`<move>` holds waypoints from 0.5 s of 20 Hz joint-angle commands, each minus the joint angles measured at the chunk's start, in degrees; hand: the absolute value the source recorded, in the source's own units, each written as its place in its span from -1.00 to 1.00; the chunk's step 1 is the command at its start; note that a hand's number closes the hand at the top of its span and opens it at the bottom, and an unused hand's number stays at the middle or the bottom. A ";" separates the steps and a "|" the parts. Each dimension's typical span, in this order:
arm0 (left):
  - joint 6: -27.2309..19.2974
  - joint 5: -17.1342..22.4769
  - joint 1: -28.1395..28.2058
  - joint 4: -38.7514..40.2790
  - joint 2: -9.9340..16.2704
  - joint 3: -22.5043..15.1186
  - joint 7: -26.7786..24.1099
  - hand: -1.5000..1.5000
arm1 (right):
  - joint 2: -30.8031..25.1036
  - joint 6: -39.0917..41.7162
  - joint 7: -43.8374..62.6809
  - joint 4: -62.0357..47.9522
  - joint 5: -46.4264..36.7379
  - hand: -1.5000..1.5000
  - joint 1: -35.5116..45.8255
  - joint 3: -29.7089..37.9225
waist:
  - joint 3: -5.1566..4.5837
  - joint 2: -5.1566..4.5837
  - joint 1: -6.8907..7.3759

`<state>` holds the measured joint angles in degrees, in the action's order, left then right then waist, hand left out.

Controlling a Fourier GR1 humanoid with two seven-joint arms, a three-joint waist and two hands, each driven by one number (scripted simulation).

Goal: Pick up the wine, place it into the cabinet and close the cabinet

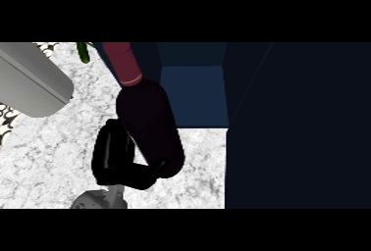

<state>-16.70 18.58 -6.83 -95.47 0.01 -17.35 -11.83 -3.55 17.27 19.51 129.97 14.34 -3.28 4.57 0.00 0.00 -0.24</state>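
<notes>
Wine clamped in right hand over white marble counter, beside dark cabinet.

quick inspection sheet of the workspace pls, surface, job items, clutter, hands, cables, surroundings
surface: white speckled counter top, bare where it shows
job's things: dark wine bottle with a red neck, held over the counter, neck towards the dark blue cabinet; an open door panel fills the view's right
clutter: nothing seen
hands: one black hand curled round the bottle's lower part; which hand it is cannot be told; no other hand shows
cables: nothing seen
surroundings: grey cylinder at upper left, green leaf at the top edge, patterned tiles at the left edge
</notes>
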 commanded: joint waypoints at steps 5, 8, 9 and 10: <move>-11.02 -2.03 -12.49 10.01 -0.01 -4.30 0.08 1.00 | -0.61 2.06 -1.87 0.73 1.71 -1.00 -3.19 2.09 | 0.00 0.00 -0.25; -10.33 -2.96 -17.74 19.02 -0.01 -3.78 -1.18 1.00 | -0.50 2.55 -3.44 -1.79 0.98 -1.00 -1.60 1.68 | 0.00 -0.09 -0.49; -7.55 -3.77 -12.24 16.12 -0.01 -3.74 -2.13 1.00 | -0.71 -1.75 4.47 3.35 1.28 -1.00 1.46 0.19 | -0.02 0.00 -0.04; -13.23 -1.07 -12.75 19.45 -0.01 -9.08 -7.25 1.00 | 0.31 2.75 -3.29 1.17 0.27 -1.00 -4.61 0.55 | 0.00 -0.03 -0.45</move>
<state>-25.13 16.19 -18.55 -81.27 0.01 -21.38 -14.32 -3.80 18.47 18.42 130.46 15.01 -4.85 5.43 -0.01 -0.03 -0.47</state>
